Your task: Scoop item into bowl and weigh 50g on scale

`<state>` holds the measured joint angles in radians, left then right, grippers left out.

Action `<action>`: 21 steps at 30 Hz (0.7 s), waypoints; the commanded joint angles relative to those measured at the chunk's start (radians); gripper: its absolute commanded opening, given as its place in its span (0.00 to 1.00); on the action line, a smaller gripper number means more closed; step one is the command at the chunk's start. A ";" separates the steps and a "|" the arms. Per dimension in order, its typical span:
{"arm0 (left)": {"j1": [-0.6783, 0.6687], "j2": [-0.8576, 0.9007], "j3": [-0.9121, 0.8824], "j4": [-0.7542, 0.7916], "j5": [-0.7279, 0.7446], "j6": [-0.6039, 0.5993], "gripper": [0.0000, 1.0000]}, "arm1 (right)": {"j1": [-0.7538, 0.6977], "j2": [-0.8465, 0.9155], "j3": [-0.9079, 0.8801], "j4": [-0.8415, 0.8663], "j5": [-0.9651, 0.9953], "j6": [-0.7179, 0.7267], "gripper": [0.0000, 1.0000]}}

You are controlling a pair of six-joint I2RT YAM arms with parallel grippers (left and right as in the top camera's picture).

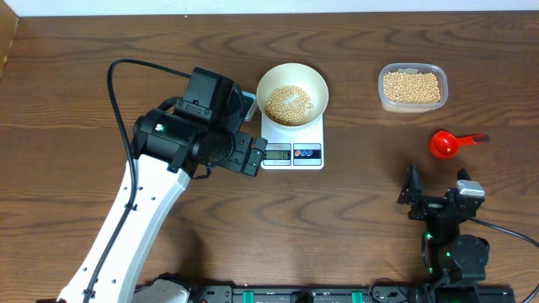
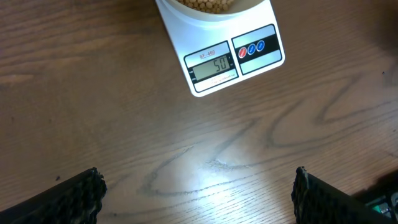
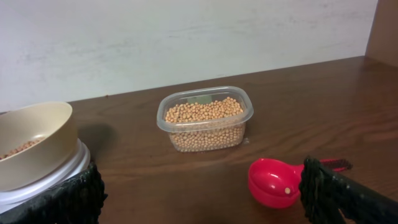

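The white bowl (image 1: 291, 80) stands on the white scale (image 1: 293, 153) and holds a heap of tan beans (image 1: 289, 104). In the left wrist view the scale (image 2: 233, 59) shows 50 on its display, with the beans (image 2: 211, 5) at the top edge. My left gripper (image 1: 251, 153) is open and empty just left of the scale's front; its fingers (image 2: 199, 196) are spread wide over bare wood. My right gripper (image 1: 436, 192) is open and empty at the front right. In its view (image 3: 202, 199) the bowl (image 3: 31, 143) is at the left.
A clear plastic tub (image 1: 412, 87) of beans stands at the back right, also in the right wrist view (image 3: 205, 118). A red scoop (image 1: 444, 144) lies on the table between the tub and my right gripper; it (image 3: 273, 182) holds one bean.
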<state>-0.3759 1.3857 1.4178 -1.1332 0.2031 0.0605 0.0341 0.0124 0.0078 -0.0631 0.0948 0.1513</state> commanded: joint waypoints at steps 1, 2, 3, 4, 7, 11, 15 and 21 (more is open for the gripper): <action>0.000 -0.007 0.002 -0.003 -0.010 0.014 0.98 | 0.009 -0.008 -0.003 -0.001 0.005 -0.011 0.99; 0.000 -0.007 0.002 -0.004 -0.011 0.014 0.98 | 0.009 -0.008 -0.003 -0.001 0.005 -0.011 0.99; 0.000 -0.007 0.002 -0.004 -0.011 0.014 0.98 | 0.009 -0.008 -0.003 -0.001 0.005 -0.011 0.99; 0.000 -0.008 0.002 -0.004 -0.011 0.014 0.98 | 0.009 -0.008 -0.003 -0.001 0.005 -0.011 0.99; 0.000 -0.029 0.002 -0.008 -0.029 0.019 0.98 | 0.009 -0.008 -0.003 -0.001 0.005 -0.011 0.99; 0.023 -0.114 0.002 0.080 -0.114 0.019 0.98 | 0.009 -0.008 -0.003 -0.001 0.005 -0.011 0.99; 0.108 -0.230 0.001 0.172 -0.182 0.019 0.98 | 0.009 -0.008 -0.003 -0.001 0.005 -0.011 0.99; 0.288 -0.393 -0.067 0.349 -0.192 0.060 0.98 | 0.009 -0.008 -0.003 -0.001 0.005 -0.011 0.99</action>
<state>-0.1463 1.0458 1.4006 -0.8169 0.0452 0.0841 0.0341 0.0124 0.0078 -0.0628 0.0944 0.1509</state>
